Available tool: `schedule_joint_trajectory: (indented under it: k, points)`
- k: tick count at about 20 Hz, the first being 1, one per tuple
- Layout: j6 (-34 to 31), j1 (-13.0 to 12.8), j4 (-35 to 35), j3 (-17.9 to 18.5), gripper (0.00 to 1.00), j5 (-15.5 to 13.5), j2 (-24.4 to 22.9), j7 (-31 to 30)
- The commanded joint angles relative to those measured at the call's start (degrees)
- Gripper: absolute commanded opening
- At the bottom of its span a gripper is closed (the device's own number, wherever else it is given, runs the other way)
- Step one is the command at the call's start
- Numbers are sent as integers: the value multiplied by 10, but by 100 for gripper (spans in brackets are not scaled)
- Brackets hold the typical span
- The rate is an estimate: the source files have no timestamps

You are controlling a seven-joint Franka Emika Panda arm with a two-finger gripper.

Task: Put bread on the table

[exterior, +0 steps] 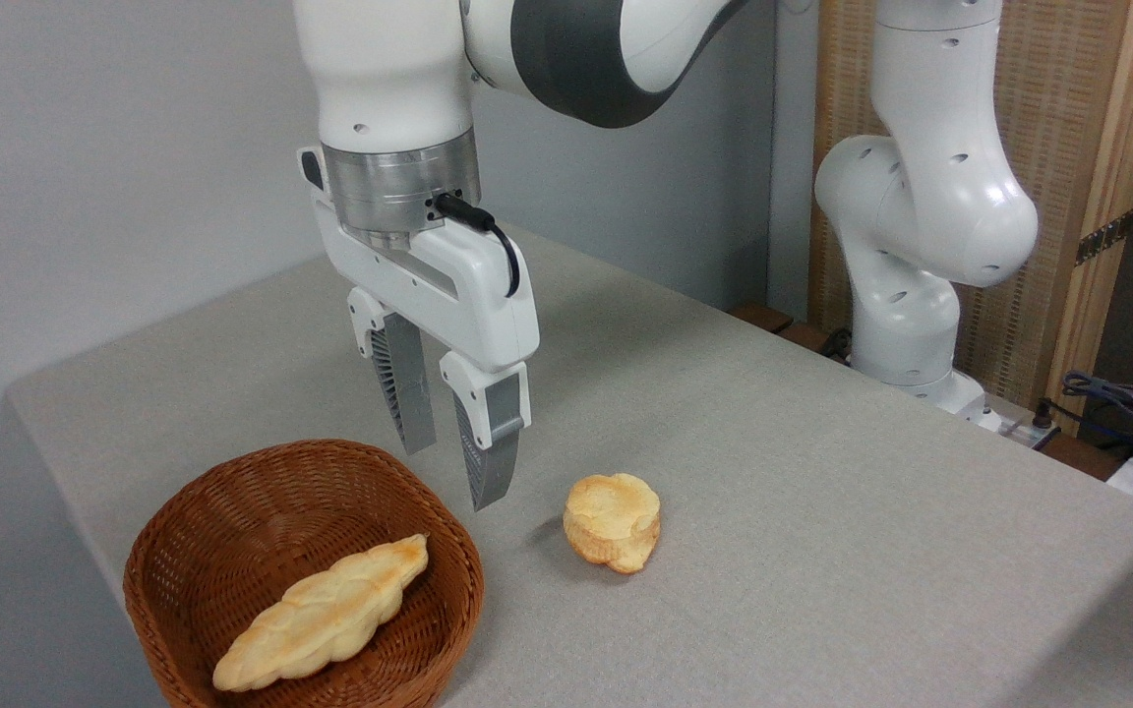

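Desk (822, 511): flat top under plain grey-beige cloth. Basket (168, 551): round brown wicker, near the front left corner of the desk. Bread (326, 612): long braided loaf, pale golden, lying aslant inside the basket, one pointed end up against the right wall. Bun (613, 521): small, round, golden, on the cloth just right of the basket. Claw (448, 477): pointing down above the basket's far right rim, fingers (488, 447) parted, holding nothing, clear of loaf and bun.
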Motion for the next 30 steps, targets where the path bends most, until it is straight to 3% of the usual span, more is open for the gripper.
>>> schedule_joint_trajectory:
  k: [1,16,22,30]
  points:
    - [-6,175,3,-157,100,-18,-2,7]
    - [-2,175,3,-160,100,-17,2,7]
    - [66,169,3,-168,100,-17,25,-8]
    - [147,166,3,-198,100,-16,79,-225]
